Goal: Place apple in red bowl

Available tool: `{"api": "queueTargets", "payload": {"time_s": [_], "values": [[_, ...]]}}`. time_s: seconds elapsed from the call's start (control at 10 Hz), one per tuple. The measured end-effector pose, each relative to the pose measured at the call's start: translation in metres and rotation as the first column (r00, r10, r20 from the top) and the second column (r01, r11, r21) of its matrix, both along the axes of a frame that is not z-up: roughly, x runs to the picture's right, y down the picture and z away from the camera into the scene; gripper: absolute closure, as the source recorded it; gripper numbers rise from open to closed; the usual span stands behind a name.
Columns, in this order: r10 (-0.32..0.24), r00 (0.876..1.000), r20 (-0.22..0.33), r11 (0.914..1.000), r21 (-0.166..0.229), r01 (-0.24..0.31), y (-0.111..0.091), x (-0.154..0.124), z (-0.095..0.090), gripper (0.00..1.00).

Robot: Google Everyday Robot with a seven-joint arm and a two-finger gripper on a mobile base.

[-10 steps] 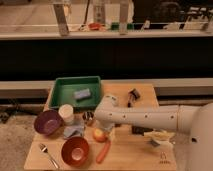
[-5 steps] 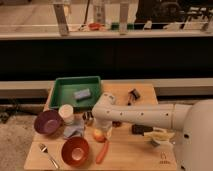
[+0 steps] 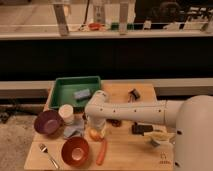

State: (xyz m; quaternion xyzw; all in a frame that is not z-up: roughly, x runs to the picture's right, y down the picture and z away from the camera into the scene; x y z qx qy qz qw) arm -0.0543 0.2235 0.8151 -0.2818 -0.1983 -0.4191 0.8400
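Observation:
The apple (image 3: 95, 134), small and yellowish with a red blush, sits on the wooden table (image 3: 130, 155) just right of and above the red bowl (image 3: 75, 150). The red bowl stands near the table's front left, with a shiny coppery inside and nothing in it. My gripper (image 3: 95, 125) hangs from the white arm that reaches in from the right. It is directly over the apple, right at its top, and hides the apple's upper part.
A purple bowl (image 3: 47, 121) stands left of the red bowl, with a white cup (image 3: 66, 112) and a blue-grey cloth (image 3: 73, 131) beside it. A carrot-like item (image 3: 101, 151) lies right of the red bowl. A fork (image 3: 48, 155) lies front left. A green tray (image 3: 70, 86) holds a blue item. Dark objects (image 3: 141, 129) lie to the right.
The gripper has shifted slightly left over the apple. The apple has shifted a little left; both bowls stay where they were.

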Motion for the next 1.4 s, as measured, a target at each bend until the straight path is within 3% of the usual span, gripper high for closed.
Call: {"api": "queueTargets", "payload": {"time_s": [0.6, 0.9, 1.3, 1.4], "values": [[-0.029, 0.999, 0.02, 0.9992, -0.028, 0.029, 0.009, -0.007, -0.006, 0.35], [-0.036, 0.999, 0.032, 0.9984, -0.042, 0.037, 0.012, -0.01, -0.006, 0.52], [-0.06, 0.996, 0.067, 0.9982, 0.002, 0.06, -0.005, -0.025, -0.028, 0.52], [-0.084, 0.991, 0.109, 0.9959, 0.044, 0.079, -0.018, -0.045, -0.051, 0.52]]}}
